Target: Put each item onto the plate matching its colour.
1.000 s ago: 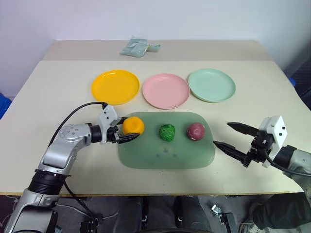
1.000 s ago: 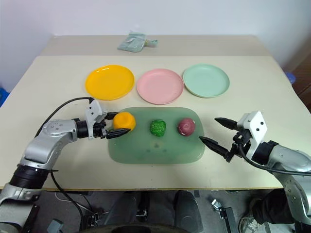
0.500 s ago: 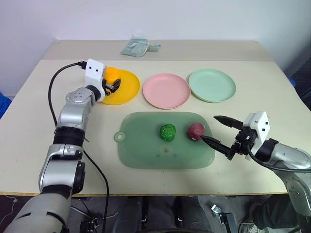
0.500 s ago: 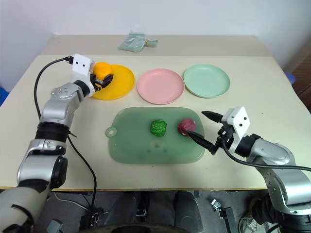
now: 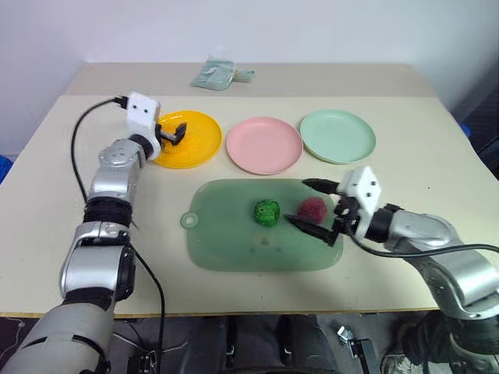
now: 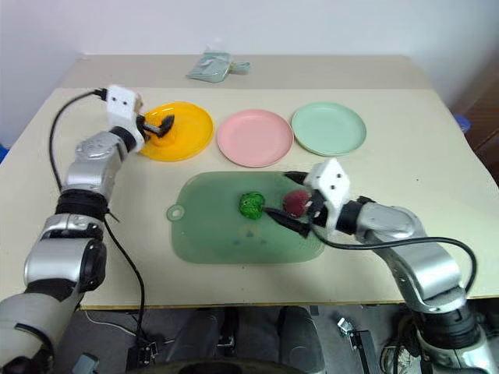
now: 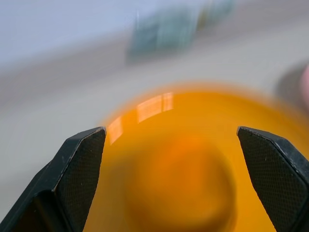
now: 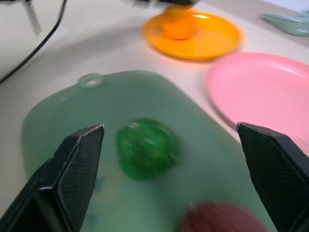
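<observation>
L gripper (image 5: 176,132) upper left of frame, over the yellow-orange plate (image 5: 199,149), fingers spread apart, nothing gripped; orange-yellow toy (image 8: 179,23) sits on that plate, just below the fingertips. R gripper (image 5: 313,207) centre-right, fingers wide apart and pointing toward the bumpy green toy, not clamped on it. Dark red-purple ball and bumpy green toy (image 5: 267,212) lie on the translucent green tray (image 5: 234,241), near each other but apart. Pink plate (image 5: 264,146) and mint plate (image 5: 337,135) sit behind the tray.
</observation>
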Robot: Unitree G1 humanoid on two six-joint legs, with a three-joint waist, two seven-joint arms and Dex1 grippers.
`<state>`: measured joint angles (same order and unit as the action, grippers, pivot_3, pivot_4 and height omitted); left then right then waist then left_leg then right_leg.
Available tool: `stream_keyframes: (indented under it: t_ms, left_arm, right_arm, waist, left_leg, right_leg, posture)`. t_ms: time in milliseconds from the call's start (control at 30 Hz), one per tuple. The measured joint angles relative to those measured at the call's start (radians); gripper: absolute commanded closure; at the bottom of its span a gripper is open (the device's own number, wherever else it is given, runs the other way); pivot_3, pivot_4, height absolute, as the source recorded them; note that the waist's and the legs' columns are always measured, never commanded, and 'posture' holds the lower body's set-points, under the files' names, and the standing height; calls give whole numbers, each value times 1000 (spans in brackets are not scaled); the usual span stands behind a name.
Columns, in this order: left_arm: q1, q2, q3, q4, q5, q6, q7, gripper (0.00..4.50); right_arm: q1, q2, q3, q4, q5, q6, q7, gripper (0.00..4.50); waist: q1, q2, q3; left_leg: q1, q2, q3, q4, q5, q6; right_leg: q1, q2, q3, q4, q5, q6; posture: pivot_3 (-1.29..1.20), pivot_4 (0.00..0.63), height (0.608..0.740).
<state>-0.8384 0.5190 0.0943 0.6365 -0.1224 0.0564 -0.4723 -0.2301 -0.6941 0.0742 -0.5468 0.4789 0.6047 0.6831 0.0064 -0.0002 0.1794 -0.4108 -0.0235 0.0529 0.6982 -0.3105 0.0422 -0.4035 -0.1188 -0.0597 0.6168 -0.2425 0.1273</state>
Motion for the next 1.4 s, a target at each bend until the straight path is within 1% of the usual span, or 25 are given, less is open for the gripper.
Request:
stream_keyframes:
  t_ms: [100, 167, 300, 333, 400, 433, 467, 500, 533, 667, 767, 867, 967, 1067, 1100, 1133, 1200, 1233, 1333, 1400]
  left_arm:
    - [199, 84, -3, -250, -25, 17, -114, 65]
    - [377, 136, -22, -466, -90, 58, -245, 65]
    - [576, 190, -95, -765, -192, 143, -431, 65]
    - [608, 202, -106, -821, -211, 165, -457, 0]
    - [650, 212, -120, -902, -243, 209, -488, 0]
    - [661, 212, -120, -925, -256, 227, -492, 0]
    - [668, 214, -120, -941, -263, 242, -494, 0]
    - [671, 215, -119, -952, -268, 254, -497, 0]
    - [673, 216, -118, -962, -275, 265, -498, 0]
    - [690, 216, -119, -982, -282, 285, -498, 0]
    - [688, 191, -123, -998, -283, 288, -491, 0]
    - [689, 161, -152, -1017, -283, 292, -481, 0]
    - [689, 139, -167, -1036, -283, 308, -465, 0]
    - [690, 116, -182, -1055, -282, 314, -441, 0]
    - [690, 110, -187, -1063, -282, 321, -437, 0]
    - [692, 106, -191, -1071, -282, 327, -429, 0]
    - [699, 104, -193, -1078, -281, 330, -412, 0]
    - [707, 105, -192, -1081, -281, 331, -405, 0]
    - [721, 107, -191, -1088, -282, 335, -392, 0]
    - [732, 112, -185, -1095, -282, 339, -390, 0]
  right_arm:
    - [-45, 20, 83, 33, -75, -4, -12, 0]
    - [-73, 38, 137, 78, -124, -6, -15, 0]
    - [-103, 74, 205, 125, -183, -4, -17, 0]
    - [-115, 86, 218, 141, -199, -2, -22, 535]
    - [-130, 103, 232, 171, -228, -1, -33, 1181]
    - [-135, 110, 232, 181, -239, 0, -38, 1793]
    - [-138, 113, 232, 182, -244, 0, -39, 2276]
    - [-138, 116, 232, 182, -247, 0, -39, 2625]
    - [-138, 120, 230, 181, -248, 0, -38, 2738]
    - [-158, 140, 199, 150, -230, -1, -37, 2738]
    - [-297, 189, 114, 236, -248, -3, -129, 2738]
    - [-456, 189, 21, 464, -341, -34, -274, 2738]
    - [-511, 178, -11, 719, -419, -95, -365, 2738]
    - [-565, 204, -26, 1003, -447, -192, -403, 2738]
    - [-577, 209, -26, 1063, -453, -225, -402, 1679]
    - [-591, 213, -31, 1131, -455, -270, -399, 1277]
    - [-599, 216, -53, 1189, -453, -344, -388, 221]
    - [-599, 215, -63, 1189, -449, -377, -373, 37]
    - [-581, 204, -83, 1110, -416, -428, -298, 37]
    - [-494, 158, -93, 910, -332, -429, -149, 37]
  waist:
    - [-10, 1, 0]
    - [-12, 0, 0]
    - [3, 0, 0]
    - [4, 0, 0]
    - [5, 0, 0]
    - [6, 0, 0]
    - [5, 0, 0]
    - [5, 0, 0]
    - [4, 0, 0]
    - [3, 0, 0]
    - [2, 1, 0]
    - [8, 0, -1]
    - [2, 0, -1]
    - [-16, 1, 0]
    - [-20, 2, 0]
    - [-24, 2, 0]
    - [-27, 3, 1]
    - [-27, 3, 1]
    - [-26, 4, 1]
    - [-13, 4, 1]
  left_leg:
    - [0, 0, 1, 0, 0, 0]
    - [0, 0, -1, 0, 0, 0]
    - [0, 0, -1, 1, 0, -1]
    - [0, 0, -1, 1, 0, -1]
    - [0, 0, -1, 1, 0, -1]
    - [0, 0, -1, 1, 0, -1]
    - [0, 0, -1, 1, 0, -1]
    - [0, 0, -1, 1, 0, -1]
    - [0, 0, -1, 1, 0, -1]
    - [0, 0, -1, 1, 0, -1]
    - [0, 0, 0, 1, 1, -1]
    - [1, -1, -1, 0, 1, -1]
    - [0, -1, 0, -2, 1, -1]
    - [0, 0, 1, -3, 1, -2]
    - [0, 0, 1, -4, 2, -2]
    - [0, 0, 1, -4, 2, -2]
    - [0, 1, 1, -5, 2, -3]
    - [0, 1, 1, -5, 2, -3]
    - [0, 1, 1, -5, 2, -3]
    - [0, 1, 0, -5, 2, -3]
  right_leg:
    - [0, 0, 0, 1, 0, 0]
    - [1, -1, 0, 1, 0, 0]
    - [1, -1, 0, -1, 0, -1]
    - [1, -1, 0, -1, 0, -1]
    - [0, -1, 0, 0, 0, -1]
    - [0, -1, 0, 0, 0, -1]
    - [0, -1, 0, 0, 0, -1]
    - [0, 0, 0, 0, 0, -1]
    - [0, 0, 0, 0, 0, -1]
    - [0, 0, 0, 0, 0, -1]
    - [0, 0, 1, 1, 0, -1]
    - [0, 0, 0, 0, 0, -1]
    - [0, 0, 1, 0, 0, -1]
    - [-1, 1, 1, 0, 0, -1]
    - [-1, 1, 1, 0, 0, -1]
    - [-1, 1, 1, 0, 0, -1]
    - [-1, 2, 1, 0, 0, -1]
    - [-1, 2, 1, 0, 0, -1]
    - [-2, 2, 1, 0, 0, -1]
    - [0, 1, 0, -1, 0, -1]
  posture:
    - [0, 150, 740]
    - [0, 150, 740]
    - [0, 150, 740]
    - [0, 150, 740]
    - [0, 150, 740]
    - [0, 150, 740]
    - [0, 150, 740]
    - [0, 150, 740]
    - [0, 150, 740]
    - [0, 150, 740]
    - [0, 150, 740]
    - [0, 150, 740]
    - [0, 150, 740]
    - [0, 150, 740]
    - [0, 150, 740]
    - [0, 150, 740]
    - [0, 150, 740]
    - [0, 150, 740]
    - [0, 150, 740]
    - [0, 150, 740]
